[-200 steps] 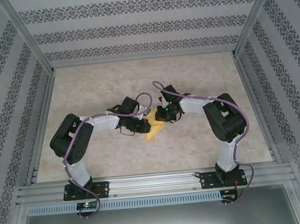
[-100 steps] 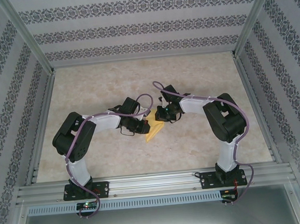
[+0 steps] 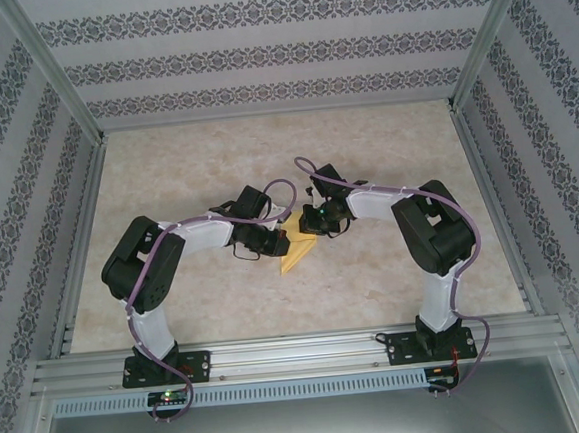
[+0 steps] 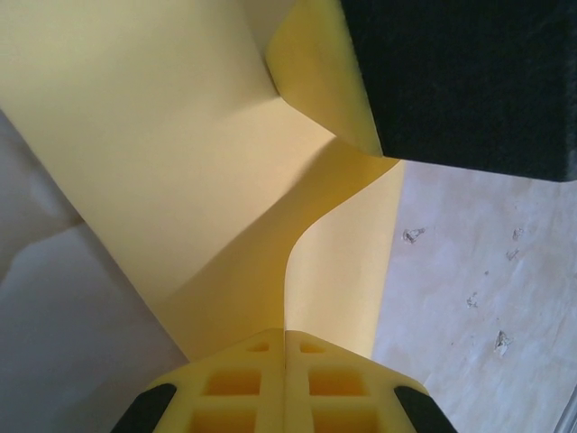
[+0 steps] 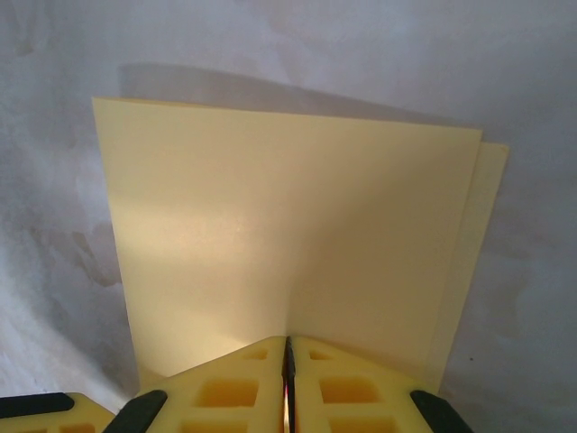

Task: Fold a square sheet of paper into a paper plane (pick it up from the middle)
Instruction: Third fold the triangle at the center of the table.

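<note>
The yellow-orange sheet of paper [image 3: 297, 253] lies folded between the two arms on the table's middle. My left gripper [image 3: 279, 241] is shut on its left part; in the left wrist view the paper [image 4: 180, 153] curls out from between the shut yellow fingertips [image 4: 286, 336], with a flap bending up toward the black body of the other gripper [image 4: 460, 81]. My right gripper [image 3: 313, 225] is shut on the paper's upper right edge; the right wrist view has the doubled sheet [image 5: 288, 234] spreading flat ahead of the shut gripper [image 5: 288, 341], one layer peeking out at its right side.
The marble-patterned table [image 3: 365, 150] is enclosed by patterned walls and an aluminium frame [image 3: 300, 351] along the near edge. Both arm bases stand on that rail. Purple cables loop over each arm.
The left arm's elbow shifted slightly and the paper's lower tip moved a little; both grips are unchanged.
</note>
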Robot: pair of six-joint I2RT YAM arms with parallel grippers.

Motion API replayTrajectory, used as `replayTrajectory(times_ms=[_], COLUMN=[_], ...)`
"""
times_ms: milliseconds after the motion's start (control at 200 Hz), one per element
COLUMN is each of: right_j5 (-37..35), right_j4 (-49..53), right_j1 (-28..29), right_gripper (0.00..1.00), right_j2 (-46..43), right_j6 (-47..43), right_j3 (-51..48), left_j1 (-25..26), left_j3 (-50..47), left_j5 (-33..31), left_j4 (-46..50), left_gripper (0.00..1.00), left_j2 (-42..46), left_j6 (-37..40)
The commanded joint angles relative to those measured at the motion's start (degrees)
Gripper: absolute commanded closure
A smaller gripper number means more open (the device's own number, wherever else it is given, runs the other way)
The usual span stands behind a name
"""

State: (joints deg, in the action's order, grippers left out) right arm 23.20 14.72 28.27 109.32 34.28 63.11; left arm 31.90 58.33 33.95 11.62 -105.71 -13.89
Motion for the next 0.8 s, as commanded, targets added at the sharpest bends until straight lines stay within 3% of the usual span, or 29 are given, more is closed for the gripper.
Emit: replayTrajectory(times_ms=[0,794], right_j5=[-0.9,-0.7], right_j4=[0.7,0.5], right_j1=[0.3,0.4], right_gripper=[0.9,0.89], right_j2=[0.5,-0.3], right_j6=[-0.2,0.1], right_j3=[-1.2,-1.6], left_j1=[0.4,0.4], left_j3=[1.2,1.3], left_j5=[-0.8,-1.5], left_j4=[2.0,2.4], left_gripper=[0.98,0.98], left_j2=[-1.3,-3.8], left_j6=[1.1,1.3])
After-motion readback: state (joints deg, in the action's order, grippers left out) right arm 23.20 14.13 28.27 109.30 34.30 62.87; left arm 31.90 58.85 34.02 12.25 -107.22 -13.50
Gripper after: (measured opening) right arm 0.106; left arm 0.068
